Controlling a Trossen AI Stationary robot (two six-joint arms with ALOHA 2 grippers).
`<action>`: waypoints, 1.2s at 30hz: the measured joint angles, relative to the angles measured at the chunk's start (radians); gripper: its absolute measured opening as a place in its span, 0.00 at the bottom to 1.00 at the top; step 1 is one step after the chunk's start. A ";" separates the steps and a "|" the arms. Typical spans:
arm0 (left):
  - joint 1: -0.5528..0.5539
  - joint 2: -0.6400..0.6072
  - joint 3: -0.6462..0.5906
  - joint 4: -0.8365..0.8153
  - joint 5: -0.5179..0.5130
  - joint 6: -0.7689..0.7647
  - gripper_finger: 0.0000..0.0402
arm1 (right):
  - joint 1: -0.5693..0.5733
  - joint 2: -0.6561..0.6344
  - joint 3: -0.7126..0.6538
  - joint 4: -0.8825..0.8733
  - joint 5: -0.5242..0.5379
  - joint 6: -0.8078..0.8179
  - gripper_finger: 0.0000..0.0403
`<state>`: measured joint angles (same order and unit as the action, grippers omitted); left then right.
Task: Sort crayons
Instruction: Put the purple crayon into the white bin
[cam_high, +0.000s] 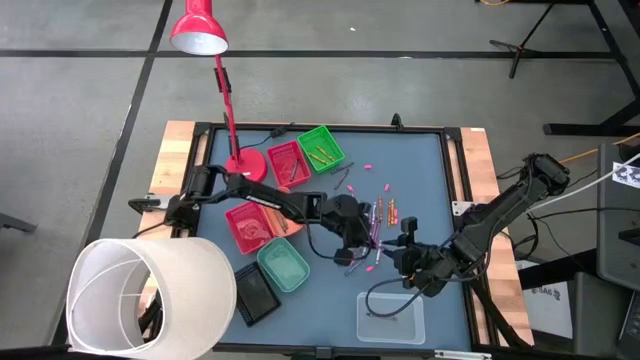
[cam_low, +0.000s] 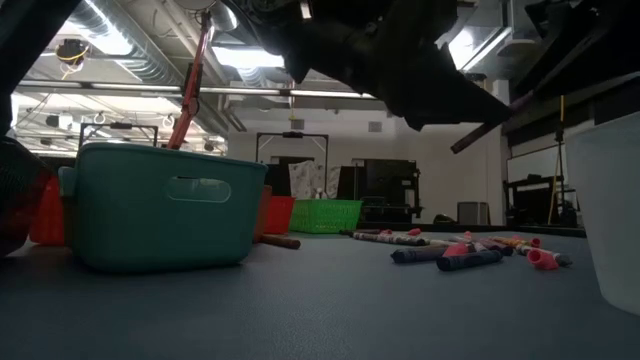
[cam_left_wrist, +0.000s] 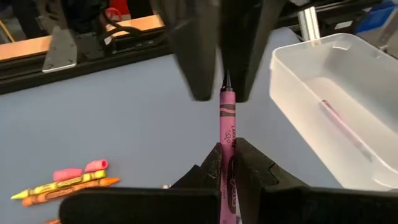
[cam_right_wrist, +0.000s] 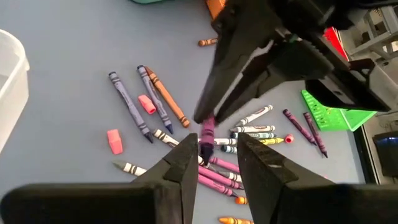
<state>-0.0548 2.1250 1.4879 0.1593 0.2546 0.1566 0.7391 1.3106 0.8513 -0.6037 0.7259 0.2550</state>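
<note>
Crayons (cam_high: 385, 213) lie scattered at the centre of my high view. My left gripper (cam_left_wrist: 225, 163) pinches a pink crayon (cam_left_wrist: 226, 146) above them; my right gripper (cam_right_wrist: 214, 163), fingers spread, faces its tip.

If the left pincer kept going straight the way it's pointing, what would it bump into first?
Probably the right pincer. The left pincer is shut on a pink crayon, whose tip already reaches between the right pincer's open fingers straight ahead, though depth is hard to judge.
</note>
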 joint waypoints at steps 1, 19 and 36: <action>-0.003 0.000 0.000 0.006 -0.001 0.000 0.02 | 0.000 0.000 0.000 0.001 0.000 0.000 0.27; -0.008 0.000 0.000 0.046 -0.007 -0.018 0.02 | 0.000 0.000 0.000 0.004 0.000 0.000 0.23; -0.008 0.000 0.000 0.042 -0.032 -0.016 0.02 | 0.000 0.000 0.000 0.010 -0.021 0.001 0.07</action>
<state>-0.0631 2.1246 1.4879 0.2012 0.2230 0.1402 0.7391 1.3102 0.8513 -0.5941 0.7048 0.2562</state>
